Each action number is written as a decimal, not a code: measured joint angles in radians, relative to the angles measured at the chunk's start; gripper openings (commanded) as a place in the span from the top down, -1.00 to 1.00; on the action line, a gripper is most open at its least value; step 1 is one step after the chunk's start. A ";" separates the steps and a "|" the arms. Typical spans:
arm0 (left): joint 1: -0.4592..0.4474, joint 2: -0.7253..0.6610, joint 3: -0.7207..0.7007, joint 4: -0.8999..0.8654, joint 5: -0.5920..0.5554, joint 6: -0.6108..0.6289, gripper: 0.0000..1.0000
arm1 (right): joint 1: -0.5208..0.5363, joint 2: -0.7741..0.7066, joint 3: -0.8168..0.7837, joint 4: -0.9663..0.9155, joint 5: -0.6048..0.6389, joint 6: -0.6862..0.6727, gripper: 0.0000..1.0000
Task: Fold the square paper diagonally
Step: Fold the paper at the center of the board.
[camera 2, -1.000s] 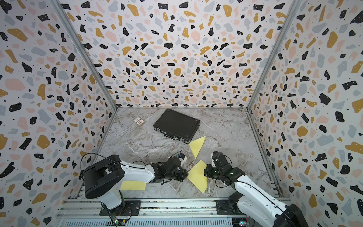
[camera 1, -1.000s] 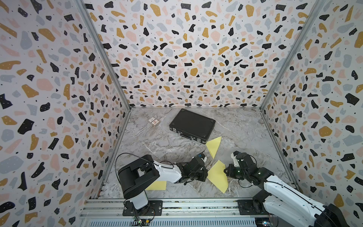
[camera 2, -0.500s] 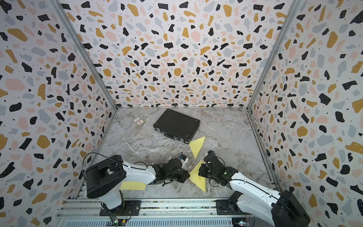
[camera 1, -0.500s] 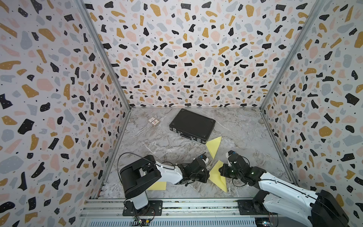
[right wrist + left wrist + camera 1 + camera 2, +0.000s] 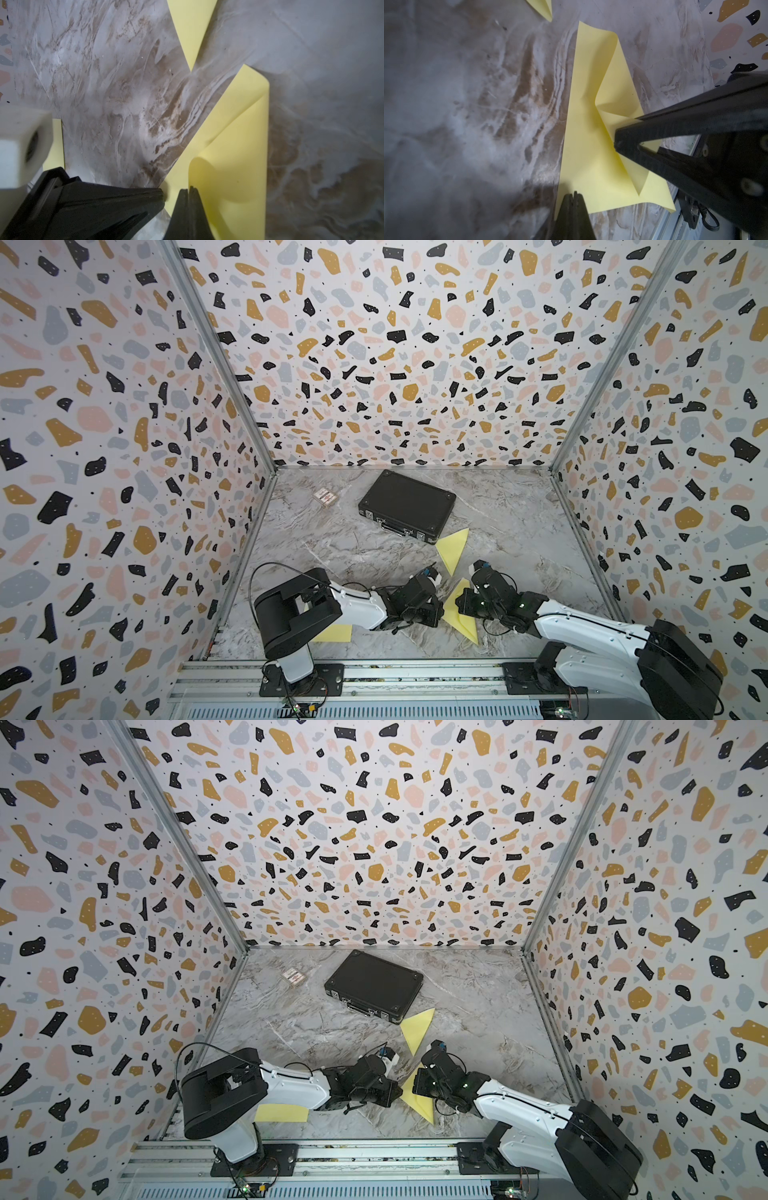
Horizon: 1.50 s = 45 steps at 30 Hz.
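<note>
1. Left pincer [image 5: 439,609]: black, two-fingered. Its jaws are pressed tight together. In the left wrist view [image 5: 575,194] we see its tip resting on one edge of the paper listed at 3.
2. Right pincer [image 5: 458,605]: black, pointing towards the left pincer and just beside it. Its jaws are closed on the corner of a lifted flap of the same paper, as we see in the right wrist view [image 5: 189,190].
3. Square yellow paper sheet [image 5: 457,624]: lies on the grey marble-patterned tabletop [image 5: 332,547] between the two pincers. It is partly doubled over, and the upper flap [image 5: 614,83] is curled and raised, not pressed flat.
4. Folded yellow paper triangle [image 5: 453,549]: lies flat beyond both pincers' tips, apart from the sheet, in both top views.
5. Black rectangular hard case [image 5: 407,506]: farther beyond the pincers, just past the triangle.
6. Small flat patterned box [image 5: 325,497]: well beyond the left pincer, off to its left.
7. Flat pale-yellow sheet [image 5: 332,632]: behind the left pincer, partly under that arm.
</note>
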 measured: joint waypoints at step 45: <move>0.000 0.000 -0.005 0.009 0.000 0.000 1.00 | 0.042 0.125 0.013 0.086 -0.033 -0.059 1.00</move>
